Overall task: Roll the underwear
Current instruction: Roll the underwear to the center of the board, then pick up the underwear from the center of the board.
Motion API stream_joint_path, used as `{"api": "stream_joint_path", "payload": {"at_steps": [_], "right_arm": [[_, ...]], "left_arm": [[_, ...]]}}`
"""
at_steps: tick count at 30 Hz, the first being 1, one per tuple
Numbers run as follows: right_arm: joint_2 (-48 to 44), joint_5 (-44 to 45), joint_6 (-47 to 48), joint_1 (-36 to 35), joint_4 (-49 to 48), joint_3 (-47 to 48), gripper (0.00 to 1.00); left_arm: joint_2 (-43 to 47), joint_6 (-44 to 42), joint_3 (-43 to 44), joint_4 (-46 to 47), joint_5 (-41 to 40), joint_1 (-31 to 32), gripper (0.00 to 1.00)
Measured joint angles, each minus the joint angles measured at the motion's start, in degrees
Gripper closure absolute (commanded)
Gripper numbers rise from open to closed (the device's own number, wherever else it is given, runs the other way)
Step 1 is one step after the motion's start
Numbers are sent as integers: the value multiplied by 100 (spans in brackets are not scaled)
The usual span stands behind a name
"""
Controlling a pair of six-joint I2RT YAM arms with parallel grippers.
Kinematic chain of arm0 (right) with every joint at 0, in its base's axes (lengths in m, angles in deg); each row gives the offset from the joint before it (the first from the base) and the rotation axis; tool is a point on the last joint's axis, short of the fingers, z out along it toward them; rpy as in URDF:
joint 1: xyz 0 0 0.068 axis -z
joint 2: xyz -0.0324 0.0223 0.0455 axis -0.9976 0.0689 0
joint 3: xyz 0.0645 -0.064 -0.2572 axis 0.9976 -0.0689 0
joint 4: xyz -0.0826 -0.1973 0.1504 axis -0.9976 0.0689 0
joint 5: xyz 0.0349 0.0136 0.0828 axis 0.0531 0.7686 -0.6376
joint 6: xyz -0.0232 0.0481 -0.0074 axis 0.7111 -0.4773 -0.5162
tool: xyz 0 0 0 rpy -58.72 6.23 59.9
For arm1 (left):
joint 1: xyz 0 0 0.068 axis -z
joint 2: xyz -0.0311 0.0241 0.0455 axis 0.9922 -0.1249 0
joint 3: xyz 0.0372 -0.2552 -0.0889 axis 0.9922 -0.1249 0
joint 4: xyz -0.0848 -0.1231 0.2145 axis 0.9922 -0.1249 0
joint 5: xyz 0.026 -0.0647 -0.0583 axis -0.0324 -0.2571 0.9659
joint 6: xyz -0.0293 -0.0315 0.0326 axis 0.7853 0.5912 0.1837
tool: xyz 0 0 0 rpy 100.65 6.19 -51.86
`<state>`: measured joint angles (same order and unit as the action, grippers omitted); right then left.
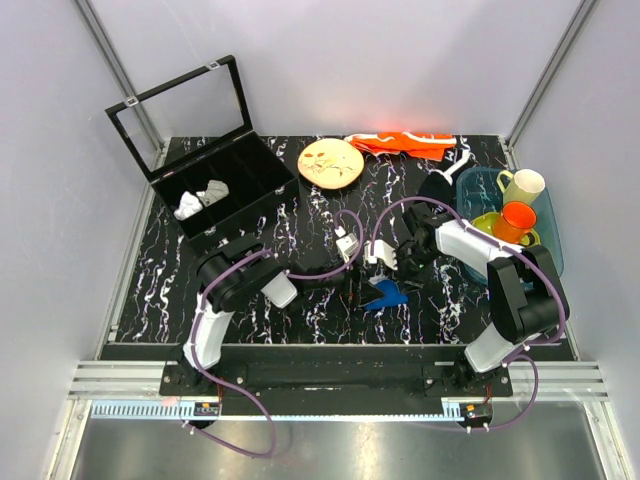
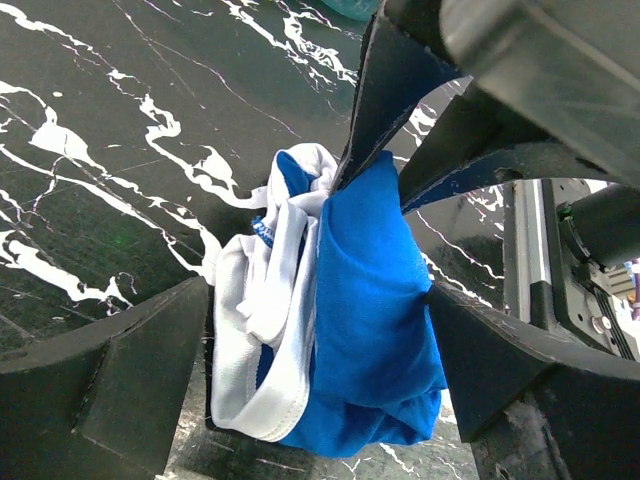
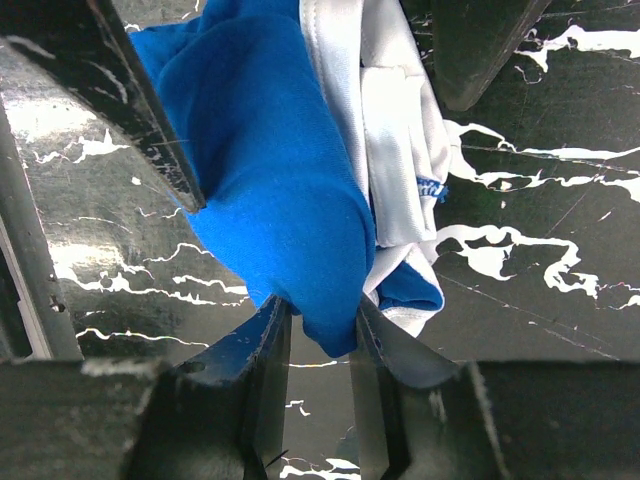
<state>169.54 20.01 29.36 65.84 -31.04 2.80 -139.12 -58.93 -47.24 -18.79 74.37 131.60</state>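
Left tool (image 2: 318, 320) spread wide, right tool (image 3: 320, 312) pinching the underwear (image 3: 270, 170), the two facing each other

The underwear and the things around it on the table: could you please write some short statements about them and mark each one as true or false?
1. The right pincer pinches the blue cloth of the underwear. True.
2. The left pincer is shut tight. False: it is wide open, with one finger on each side of the underwear.
3. The underwear lies flat and spread out. False: it is bunched into a bundle, with white bands beside the blue cloth.
4. The orange cup is inside the blue tub. True.
5. The black box is closed. False: it stands open.
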Motion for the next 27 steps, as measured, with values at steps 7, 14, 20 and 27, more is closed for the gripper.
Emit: {"api": "stream_joint_path", "payload": {"at_steps": [7, 14, 20, 27], "right_arm": [[0, 0, -76, -7, -42, 0, 67], [0, -17, -280, -7, -70, 0, 67], [0, 0, -435, -7, -70, 0, 66], [0, -24, -758, -7, 116, 133, 44]], "left_arm": [[-7, -15, 42, -105, 229, -9, 18], [13, -127, 92, -466, 389, -9, 58], [26, -107, 144, -645, 518, -46, 90], [350, -190, 170, -1290, 466, -66, 96]]}}
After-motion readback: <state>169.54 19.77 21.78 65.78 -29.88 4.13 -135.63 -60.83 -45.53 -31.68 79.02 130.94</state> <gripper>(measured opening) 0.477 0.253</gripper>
